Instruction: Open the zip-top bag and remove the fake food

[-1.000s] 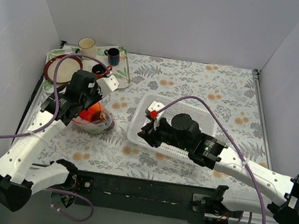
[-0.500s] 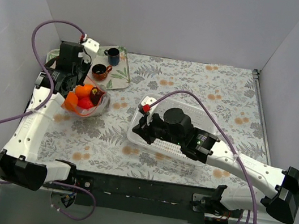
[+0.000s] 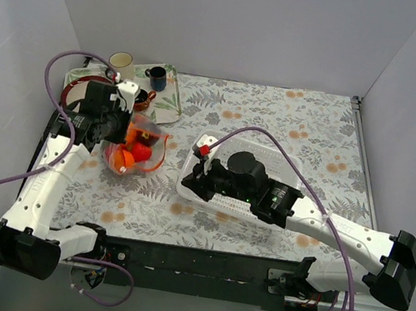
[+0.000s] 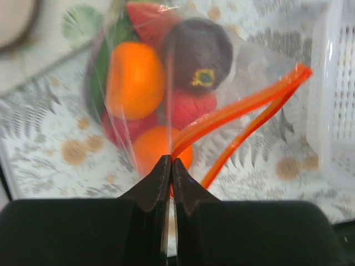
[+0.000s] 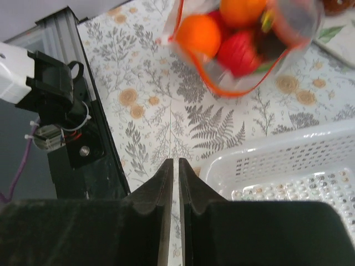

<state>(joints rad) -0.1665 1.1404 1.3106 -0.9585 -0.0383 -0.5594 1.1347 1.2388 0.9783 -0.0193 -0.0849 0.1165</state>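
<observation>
The zip-top bag (image 3: 137, 156) hangs from my left gripper (image 3: 126, 135) a little above the table at the left. In the left wrist view the gripper (image 4: 171, 161) is shut on one side of the orange-red zipper strip (image 4: 233, 108). The two strips spread apart, so the mouth is open. The fake food (image 4: 135, 80) is inside the bag: orange, red and dark maroon pieces. My right gripper (image 3: 192, 177) is shut and empty at the left edge of the white basket. In the right wrist view it (image 5: 176, 164) is near of the bag (image 5: 244, 50), apart from it.
The white mesh basket (image 3: 292, 155) stands mid-table under my right arm, and shows in both wrist views (image 5: 288, 160) (image 4: 335, 100). A tray at the back left holds a cream mug (image 3: 120, 61), a blue mug (image 3: 157, 77) and a red-rimmed plate (image 3: 73, 91).
My left gripper carried the bag up toward the back left, then back right and down toward the basket. My right gripper has barely moved.
</observation>
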